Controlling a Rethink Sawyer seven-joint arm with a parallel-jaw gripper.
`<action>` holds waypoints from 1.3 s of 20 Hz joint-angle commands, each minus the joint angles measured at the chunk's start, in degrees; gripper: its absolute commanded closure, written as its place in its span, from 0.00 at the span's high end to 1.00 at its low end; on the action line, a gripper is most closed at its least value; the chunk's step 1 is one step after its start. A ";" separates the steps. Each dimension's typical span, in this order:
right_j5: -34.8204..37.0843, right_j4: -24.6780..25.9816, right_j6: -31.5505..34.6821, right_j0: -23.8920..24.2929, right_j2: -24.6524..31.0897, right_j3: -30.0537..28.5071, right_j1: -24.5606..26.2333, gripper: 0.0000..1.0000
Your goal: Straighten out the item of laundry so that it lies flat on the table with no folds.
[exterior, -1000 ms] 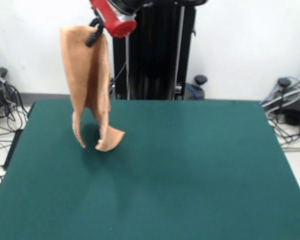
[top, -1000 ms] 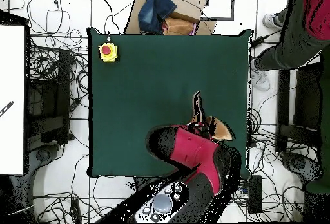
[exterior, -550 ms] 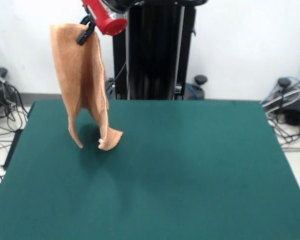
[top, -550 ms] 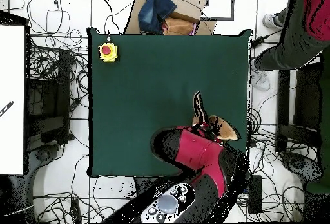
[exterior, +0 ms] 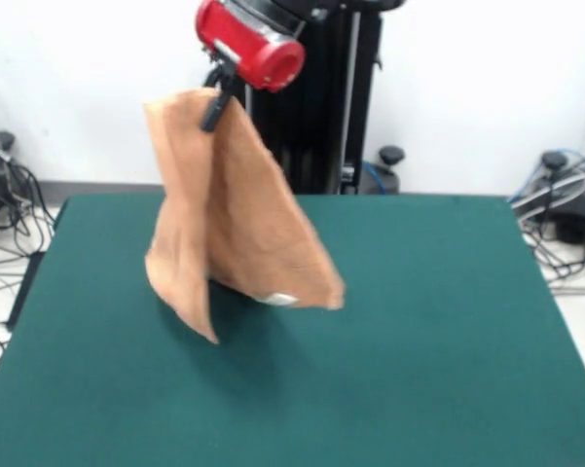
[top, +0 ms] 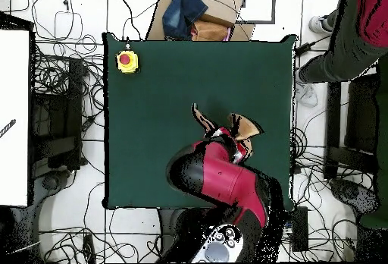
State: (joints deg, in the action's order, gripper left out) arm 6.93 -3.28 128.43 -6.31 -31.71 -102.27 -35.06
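Green cloth fills nearly everything below me, one wide desk (exterior: 419, 331) with white wall and cable tangles behind it. My hand (exterior: 214, 105) is clenched on the top corner of the towel (exterior: 236, 229), one towel only, and it hangs from that pinch high over the far-left part of the desk. It drapes in two panels that meet at my grip: one falls to a point on the left, the other fans out to the right, with a pale patch (the label, I think) near its lower edge. Whether the low tips touch the cloth or hang just above, I cannot tell.

From above I see the same thing: the towel bunched just beyond my red arm (top: 220, 181), well right of the yellow box with its red button (top: 126, 61). One yellow box, one arm, one person standing off the desk's right edge (top: 345, 33).

What worries me: a single-corner hold means the fabric is doubled on itself. If I lower it straight down, the two panels should collapse into a heap with the fold locked in. Release too high and it crumples. My guess is that a slow drag sideways as it lands would spread it.
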 commanded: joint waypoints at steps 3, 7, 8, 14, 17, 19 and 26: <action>-0.24 10.92 -7.27 8.91 24.13 -3.59 -7.42 0.00; -3.64 16.20 -5.42 13.49 32.52 -5.24 -8.37 0.00; -4.46 17.27 -4.52 14.02 33.69 -5.31 -8.23 0.00; -4.61 21.92 -2.79 14.76 34.45 -3.37 -5.65 0.00; -6.05 25.97 -4.03 18.44 39.91 -3.68 -4.99 0.00; -6.15 27.40 -3.35 19.33 41.91 -4.08 -5.42 0.00; -5.77 28.97 0.41 19.32 44.21 -4.65 -6.48 0.00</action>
State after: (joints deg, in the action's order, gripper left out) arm 3.19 22.48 128.42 13.08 4.47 -103.63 -41.61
